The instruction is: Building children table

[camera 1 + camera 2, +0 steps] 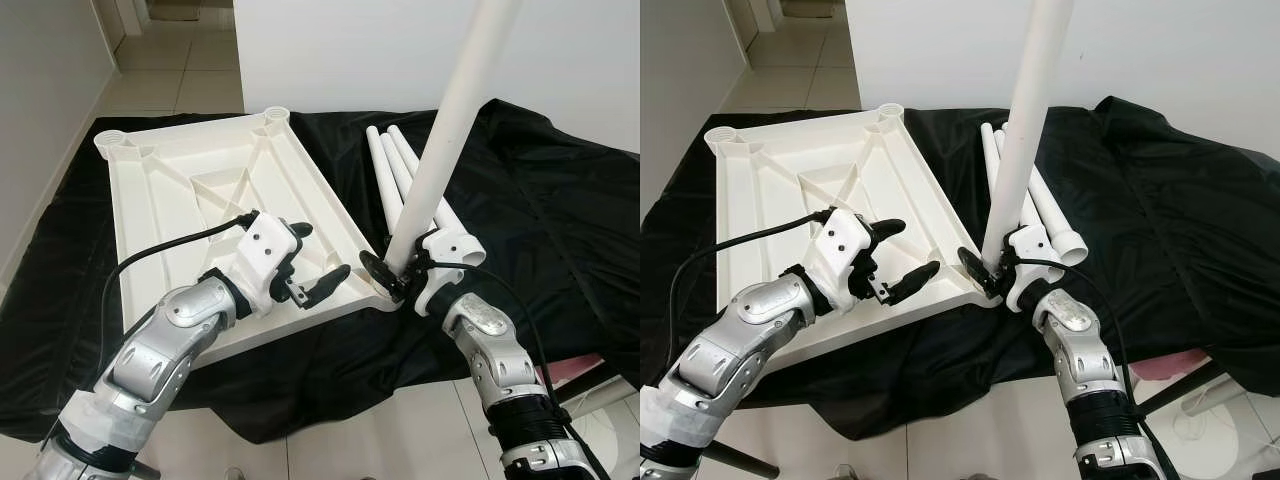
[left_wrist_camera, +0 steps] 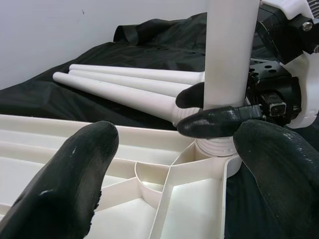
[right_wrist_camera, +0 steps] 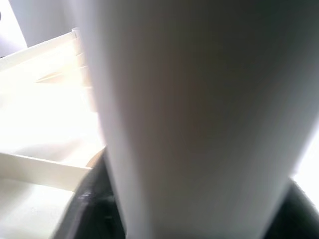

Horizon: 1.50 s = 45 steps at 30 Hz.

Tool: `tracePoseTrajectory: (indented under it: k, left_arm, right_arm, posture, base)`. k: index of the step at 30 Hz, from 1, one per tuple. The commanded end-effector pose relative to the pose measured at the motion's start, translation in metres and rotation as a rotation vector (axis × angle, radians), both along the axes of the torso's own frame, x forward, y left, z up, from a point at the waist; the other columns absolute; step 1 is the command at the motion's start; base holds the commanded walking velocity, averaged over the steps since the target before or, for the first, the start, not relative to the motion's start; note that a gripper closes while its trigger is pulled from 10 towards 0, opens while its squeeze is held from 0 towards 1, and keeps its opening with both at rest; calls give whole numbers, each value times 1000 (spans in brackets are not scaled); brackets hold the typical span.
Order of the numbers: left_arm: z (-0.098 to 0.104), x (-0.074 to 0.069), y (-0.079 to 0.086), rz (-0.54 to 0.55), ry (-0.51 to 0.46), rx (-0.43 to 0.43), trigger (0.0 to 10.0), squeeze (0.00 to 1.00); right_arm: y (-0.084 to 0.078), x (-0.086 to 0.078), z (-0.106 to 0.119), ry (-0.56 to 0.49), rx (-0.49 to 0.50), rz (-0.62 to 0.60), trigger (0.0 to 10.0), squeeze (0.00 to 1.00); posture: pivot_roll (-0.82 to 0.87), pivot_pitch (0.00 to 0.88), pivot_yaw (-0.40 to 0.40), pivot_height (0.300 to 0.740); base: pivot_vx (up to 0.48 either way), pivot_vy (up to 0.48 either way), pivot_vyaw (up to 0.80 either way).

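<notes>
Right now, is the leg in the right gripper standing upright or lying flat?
Upright, slightly tilted: the white leg rises from the tabletop's near corner socket, clamped by the right gripper.

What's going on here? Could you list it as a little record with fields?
tabletop: white, upside down on black cloth
upright leg: standing in the tabletop's near right corner socket
right gripper: shut on the upright leg near its base
left gripper: open, over the tabletop's near edge
spare legs: lying together on the cloth beside the tabletop
</notes>
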<state>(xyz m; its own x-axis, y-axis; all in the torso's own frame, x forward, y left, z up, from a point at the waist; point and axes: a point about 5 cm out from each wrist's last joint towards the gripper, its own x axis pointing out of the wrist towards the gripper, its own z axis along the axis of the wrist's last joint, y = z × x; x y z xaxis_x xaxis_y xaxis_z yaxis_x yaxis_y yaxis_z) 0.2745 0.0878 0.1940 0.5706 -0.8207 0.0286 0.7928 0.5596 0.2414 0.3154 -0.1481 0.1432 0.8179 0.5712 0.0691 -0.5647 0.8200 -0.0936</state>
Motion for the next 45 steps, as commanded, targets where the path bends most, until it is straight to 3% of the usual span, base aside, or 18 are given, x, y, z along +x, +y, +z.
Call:
tracePoseTrajectory:
  k: [1,5,6,7,8,18,20,24,27,29,31,33,35,37,39,40,45]
  left_arm:
    - [-1,-14,-7,-244,8,59,10000,0]
    - [-3,-17,-9,-255,21,61,10000,0]
    - [-4,-18,-10,-260,27,62,10000,0]
    - [-4,-18,-10,-260,27,62,10000,0]
    - [-5,-19,-11,-266,31,62,10000,0]
    - [-9,-18,-8,-253,37,111,10000,0]
    - [-13,-20,-6,-244,35,143,10000,0]
    - [-15,-24,-5,-237,42,134,10000,0]
    - [-14,-25,-5,-224,43,122,10000,0]
    - [-14,-25,-5,-224,43,122,10000,0]
    - [-14,-24,-5,-211,44,121,10000,0]
    - [-14,-25,-5,-210,42,120,10000,0]
    - [-14,-25,-5,-210,42,120,10000,0]
    - [-14,-24,-4,-201,41,117,10000,0]
    - [-14,-24,-4,-201,41,117,10000,0]
    - [-13,-25,-4,-200,41,116,10000,0]
    - [-13,-26,-4,-206,43,115,10000,0]
  right_arm:
    - [-3,1,-2,5,17,-1,0,0]
    - [-7,-1,-5,13,41,-41,0,0]
    - [-9,-1,-6,13,45,-65,4549,0]
    - [-9,-1,-6,13,45,-65,4549,0]
    - [-10,-2,-6,15,60,-88,10000,0]
    - [-14,-4,-7,22,68,-212,10000,0]
    - [-16,-7,-10,40,72,-315,10000,0]
    - [-17,-11,-12,53,100,-410,10000,0]
    - [-12,-16,-14,62,121,-535,10000,0]
    - [-12,-16,-14,62,121,-535,10000,0]
    - [-8,-20,-13,52,141,-640,10000,0]
    - [-3,-22,-14,66,161,-673,10000,0]
    - [-3,-22,-14,66,161,-673,10000,0]
    - [18,-24,-18,114,200,-674,10000,0]
    - [18,-24,-18,114,200,-674,10000,0]
    - [31,-26,-16,114,221,-638,10000,0]
    - [32,-26,-10,90,246,-612,10000,0]
  posture:
    - [-14,50,-33,740]
    - [-19,59,-27,740]
    - [-20,62,-26,740]
    - [-20,62,-26,740]
    - [-21,67,-24,740]
    - [-2,98,-39,740]
    - [5,99,-49,740]
    - [11,106,-57,740]
    - [18,111,-64,740]
    - [18,111,-64,740]
    - [19,110,-66,740]
    - [21,111,-70,740]
    - [21,111,-70,740]
    - [23,110,-73,740]
    - [23,110,-73,740]
    - [24,110,-69,740]
    - [21,111,-64,740]
  base:
    - [0,0,0]
    - [0,0,0]
    - [0,0,0]
    - [0,0,0]
    - [0,0,0]
    - [0,0,0]
    - [0,0,0]
    - [0,0,0]
    - [0,0,0]
    - [0,0,0]
    - [0,0,0]
    - [0,0,0]
    - [0,0,0]
    - [0,0,0]
    - [0,0,0]
    - [0,0,0]
    - [0,0,0]
